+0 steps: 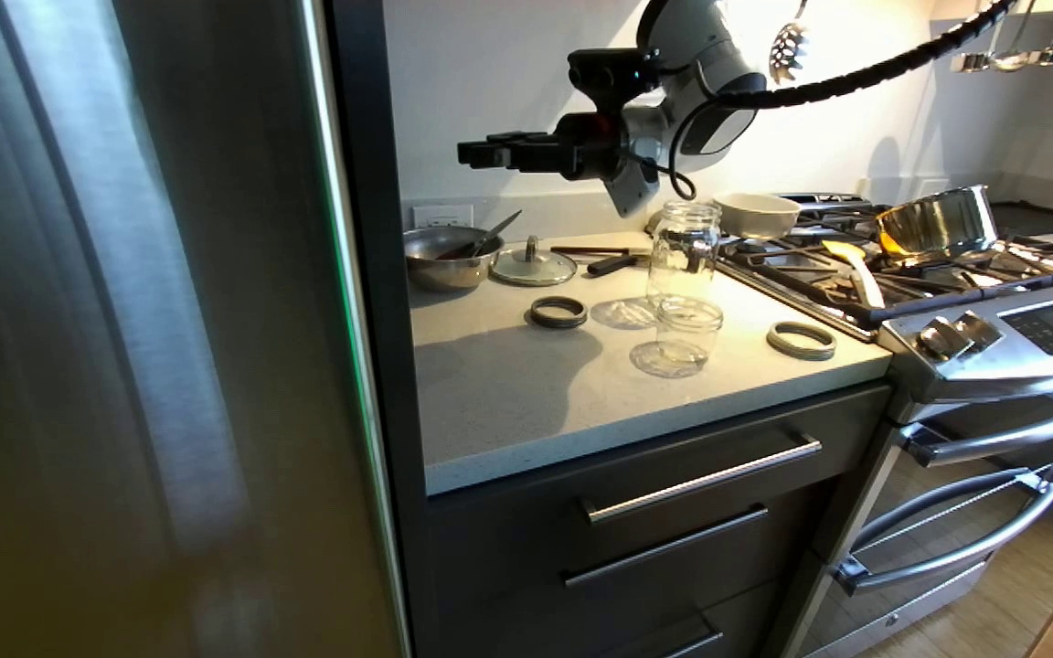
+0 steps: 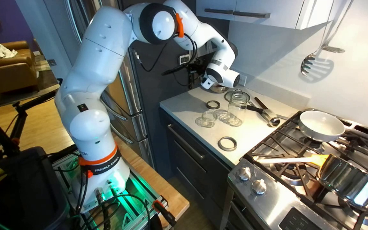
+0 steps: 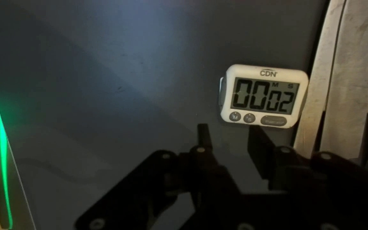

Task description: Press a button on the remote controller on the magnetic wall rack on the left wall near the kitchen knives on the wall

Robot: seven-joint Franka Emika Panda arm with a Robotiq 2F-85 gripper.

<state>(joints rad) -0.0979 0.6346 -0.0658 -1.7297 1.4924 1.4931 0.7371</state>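
Observation:
No remote controller as such shows; a white CDN timer (image 3: 265, 95) is on the dark wall panel in the wrist view. Its display reads 00 02, with round M and S buttons and a long start/stop button (image 3: 273, 120) below. It also shows in an exterior view (image 2: 184, 59). Knife blades (image 3: 347, 80) hang right beside it. My gripper (image 3: 228, 127) is open and empty, its fingers apart. In the wrist view the right fingertip appears just below the timer's lower edge; I cannot tell whether it touches. In an exterior view the gripper (image 1: 483, 153) points level toward the dark panel.
Below the gripper, the counter (image 1: 499, 384) holds a metal pan (image 1: 453, 260), glass lid (image 1: 534, 265), tall jar (image 1: 686, 256), small jar (image 1: 688, 334) and jar rings (image 1: 558, 313). A steel fridge (image 1: 161, 329) adjoins the panel. A stove (image 2: 299, 169) stands beyond the counter.

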